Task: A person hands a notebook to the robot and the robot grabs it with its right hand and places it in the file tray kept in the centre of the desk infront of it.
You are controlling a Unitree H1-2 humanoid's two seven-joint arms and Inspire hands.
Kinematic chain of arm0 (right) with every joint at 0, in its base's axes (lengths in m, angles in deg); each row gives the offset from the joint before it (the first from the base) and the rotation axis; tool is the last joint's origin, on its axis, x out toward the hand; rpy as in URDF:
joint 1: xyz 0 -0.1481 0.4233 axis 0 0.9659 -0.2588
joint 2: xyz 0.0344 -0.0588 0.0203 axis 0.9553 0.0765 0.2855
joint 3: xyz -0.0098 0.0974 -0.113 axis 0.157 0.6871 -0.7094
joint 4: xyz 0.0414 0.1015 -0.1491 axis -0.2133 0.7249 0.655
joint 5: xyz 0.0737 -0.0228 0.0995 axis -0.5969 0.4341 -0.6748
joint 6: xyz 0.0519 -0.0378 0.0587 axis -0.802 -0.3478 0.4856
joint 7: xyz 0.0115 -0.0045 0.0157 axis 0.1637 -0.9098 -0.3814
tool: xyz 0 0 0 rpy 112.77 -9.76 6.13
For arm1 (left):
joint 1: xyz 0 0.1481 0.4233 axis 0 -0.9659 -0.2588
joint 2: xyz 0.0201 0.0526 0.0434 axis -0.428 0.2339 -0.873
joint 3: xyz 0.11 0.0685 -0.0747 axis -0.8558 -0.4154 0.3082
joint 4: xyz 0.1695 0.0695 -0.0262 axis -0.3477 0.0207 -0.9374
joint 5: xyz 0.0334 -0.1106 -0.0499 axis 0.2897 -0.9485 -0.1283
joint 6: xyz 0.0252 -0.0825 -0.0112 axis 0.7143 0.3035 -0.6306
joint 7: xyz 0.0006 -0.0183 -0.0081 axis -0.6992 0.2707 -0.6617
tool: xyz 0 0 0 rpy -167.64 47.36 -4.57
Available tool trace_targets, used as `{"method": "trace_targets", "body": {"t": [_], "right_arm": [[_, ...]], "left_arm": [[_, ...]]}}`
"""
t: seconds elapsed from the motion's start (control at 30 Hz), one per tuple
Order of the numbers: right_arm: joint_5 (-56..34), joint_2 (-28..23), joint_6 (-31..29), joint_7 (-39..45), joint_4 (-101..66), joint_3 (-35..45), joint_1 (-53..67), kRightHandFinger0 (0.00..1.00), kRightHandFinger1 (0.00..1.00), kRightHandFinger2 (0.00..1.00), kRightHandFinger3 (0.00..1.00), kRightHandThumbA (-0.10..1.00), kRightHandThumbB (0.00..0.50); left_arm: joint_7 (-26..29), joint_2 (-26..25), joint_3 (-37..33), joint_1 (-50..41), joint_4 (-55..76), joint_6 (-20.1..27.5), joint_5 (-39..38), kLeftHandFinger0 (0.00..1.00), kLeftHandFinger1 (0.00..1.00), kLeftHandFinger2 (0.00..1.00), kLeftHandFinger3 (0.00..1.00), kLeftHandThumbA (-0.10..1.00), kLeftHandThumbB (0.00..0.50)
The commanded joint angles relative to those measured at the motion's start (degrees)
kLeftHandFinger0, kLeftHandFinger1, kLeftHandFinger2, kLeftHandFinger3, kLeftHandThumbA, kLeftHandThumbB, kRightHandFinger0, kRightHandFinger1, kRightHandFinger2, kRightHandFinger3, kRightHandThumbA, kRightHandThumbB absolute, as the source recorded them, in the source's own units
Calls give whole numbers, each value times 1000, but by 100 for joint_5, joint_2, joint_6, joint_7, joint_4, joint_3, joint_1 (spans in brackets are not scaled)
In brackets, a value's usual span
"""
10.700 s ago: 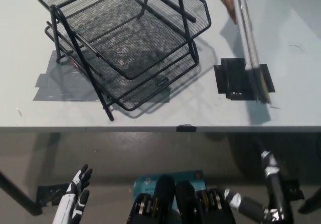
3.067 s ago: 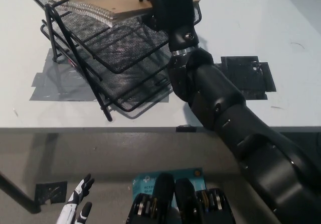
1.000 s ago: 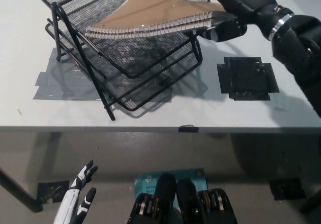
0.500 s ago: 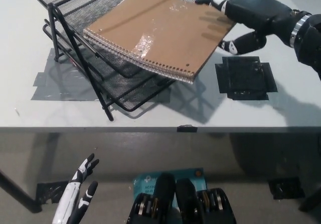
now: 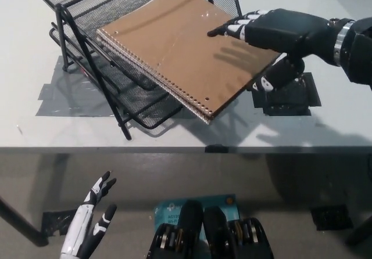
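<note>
The brown spiral notebook (image 5: 189, 53), its cardboard cover up, lies tilted across the black mesh file tray (image 5: 87, 15). The right hand (image 5: 279, 35) is open at its right edge. The left hand (image 5: 90, 230) hangs low, fingers spread.

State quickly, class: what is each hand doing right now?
Left hand: open, holding nothing, low beside the desk.
Right hand: open on the notebook, at its right edge, over the file tray.
</note>
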Motion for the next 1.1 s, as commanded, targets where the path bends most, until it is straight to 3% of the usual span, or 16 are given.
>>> {"method": "trace_targets", "body": {"t": [0.0, 0.13, 0.37, 0.57, 0.63, 0.73, 0.77, 0.8, 0.83, 0.93, 1.03, 1.07], "right_arm": [[276, 398, 1039, 1720, -782, 528, -1371, 1000, 1000, 1000, 1000, 781, 500], [735, 846, 1039, 1678, -602, 419, -1484, 1000, 1000, 1000, 1000, 724, 500], [903, 1001, 1039, 1729, -11, 245, -1551, 1000, 1000, 1000, 1000, 628, 500], [1062, 673, 1039, 1729, 103, -126, -1519, 1000, 1000, 1000, 1000, 631, 500], [1013, 639, 1039, 1720, 26, -8, -1422, 1000, 1000, 1000, 1000, 720, 500], [840, 775, 1039, 1345, -733, 1009, -964, 1000, 1000, 1000, 1000, 965, 500], [582, 854, 1039, 1026, -1231, 1628, -736, 1000, 1000, 1000, 1000, 1000, 476], [472, 848, 1039, 901, -1393, 1783, -693, 1000, 1000, 1000, 1000, 1000, 479], [235, 860, 1039, 686, -1784, 2226, -635, 1000, 1000, 1000, 1000, 1000, 443], [-136, 767, 1039, 320, -2592, 3337, -730, 1000, 1000, 1000, 1000, 1000, 451], [-100, 962, 1039, 954, -3301, 4650, -1054, 1000, 1000, 1000, 1000, 1000, 460], [-131, 1027, 1039, 1095, -3468, 4964, -1146, 1000, 1000, 1000, 1000, 1000, 441]], "left_arm": [[-162, -134, 2, 178, 214, 131, -165, 996, 938, 916, 1000, 957, 297], [-139, -115, -16, 169, 146, 262, -178, 1000, 942, 917, 1000, 941, 286], [-173, -117, -1, 219, 224, 187, -251, 988, 937, 918, 1000, 915, 287], [-183, -133, 28, 306, 101, 329, -289, 997, 945, 924, 1000, 920, 276], [-177, -127, 24, 263, 117, 325, -272, 1000, 954, 936, 1000, 927, 269], [-168, -102, 15, 189, 152, 312, -256, 985, 946, 930, 1000, 920, 280], [-170, -89, 12, 180, 147, 313, -270, 985, 944, 924, 1000, 917, 289], [-170, -82, 13, 186, 143, 309, -278, 985, 944, 922, 1000, 916, 291], [-169, -82, 26, 178, 171, 243, -280, 990, 946, 921, 1000, 925, 306], [-152, -114, 69, 213, 146, 256, -294, 951, 929, 910, 1000, 925, 326], [-181, -79, 59, 224, 122, 190, -371, 945, 927, 906, 1000, 906, 352], [-177, -74, 57, 207, 142, 154, -349, 955, 933, 910, 1000, 917, 352]]}}
